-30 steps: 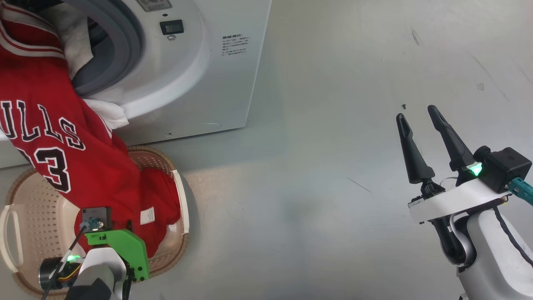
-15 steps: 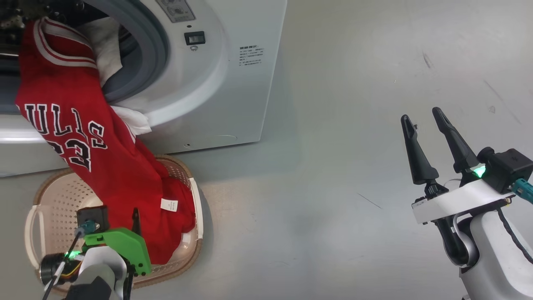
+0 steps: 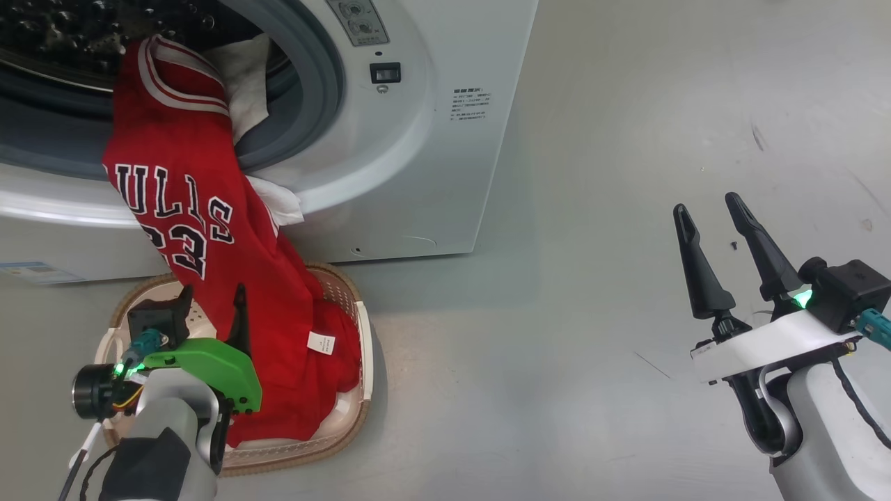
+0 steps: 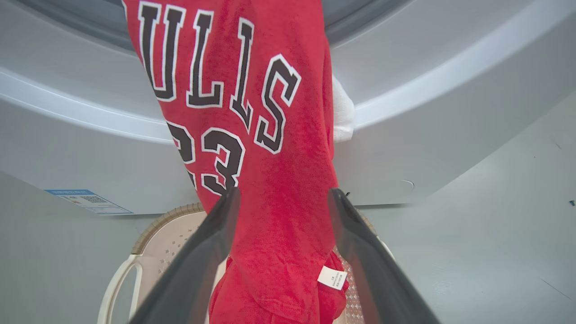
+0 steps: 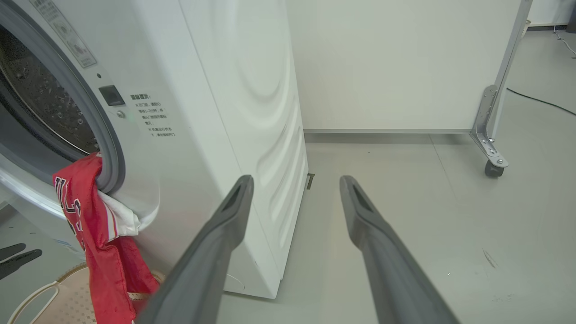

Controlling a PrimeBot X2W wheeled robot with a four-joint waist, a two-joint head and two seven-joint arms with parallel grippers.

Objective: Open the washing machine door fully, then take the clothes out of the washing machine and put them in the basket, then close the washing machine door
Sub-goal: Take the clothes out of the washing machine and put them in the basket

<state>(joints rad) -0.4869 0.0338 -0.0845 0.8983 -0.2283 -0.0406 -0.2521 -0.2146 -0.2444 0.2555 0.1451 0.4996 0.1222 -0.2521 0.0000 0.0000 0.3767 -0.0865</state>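
A red Bulls jersey (image 3: 202,229) hangs half out of a white front-loading washing machine (image 3: 431,160). Its white-trimmed top end lies in the machine's mouth, draped over the grey gasket (image 3: 317,90). The rest runs down the machine's front, and the bottom end is heaped in a cream basket (image 3: 363,348) on the floor (image 3: 557,348) at the machine's foot, below the mouth.

White fabric (image 3: 247,76) sits in the mouth, against the jersey, on its right. A corner of white cloth also hangs over the machine's front lip.

The left gripper (image 3: 214,292) is low in front of the machine, over the basket. Its jaws are spread wide with the jersey just beyond them, and it grips nothing. The right gripper (image 3: 704,203) is well off to the machine's right above bare floor, also wide open and empty.

Likely risks from here:
- The jersey's top end rests on the gasket. It may hang there unless it is grasped again nearer the mouth.
- A downward tug from a low grip could catch the cloth on the gasket. It could also drag or tip the light basket away from the machine.
- The white fabric touches the jersey, so it could be pulled out with it and drop on the floor beside the basket.
- Any cloth left across the lip would be trapped when the washing machine door is closed.
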